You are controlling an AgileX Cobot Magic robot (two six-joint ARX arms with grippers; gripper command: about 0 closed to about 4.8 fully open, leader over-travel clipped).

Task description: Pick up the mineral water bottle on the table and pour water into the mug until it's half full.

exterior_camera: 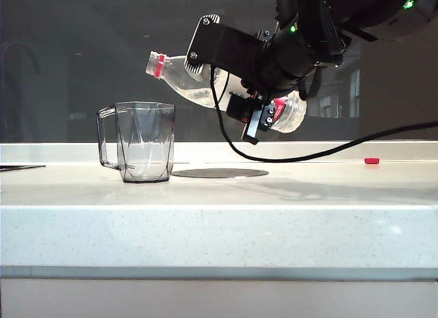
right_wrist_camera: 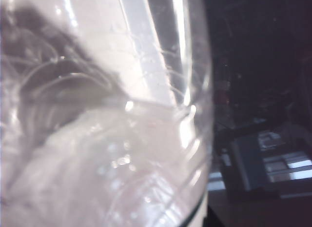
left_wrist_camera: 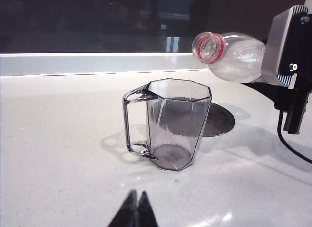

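1. We see the mug (exterior_camera: 145, 141) upright on the table (exterior_camera: 219, 215), apparently still dry — no stream yet.
2. We find the uncapped mineral water bottle (exterior_camera: 198, 82) aloft, tipped nearly level, its red-ringed mouth above the mug's rim; the pour itself remains.
3. The right gripper (exterior_camera: 256, 92) has its jaws clamped around the bottle.
4. The left gripper (left_wrist_camera: 136, 212) idles low, jaws pinched together.

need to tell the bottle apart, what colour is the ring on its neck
Red, on the mineral water bottle; clearest in the left wrist view.
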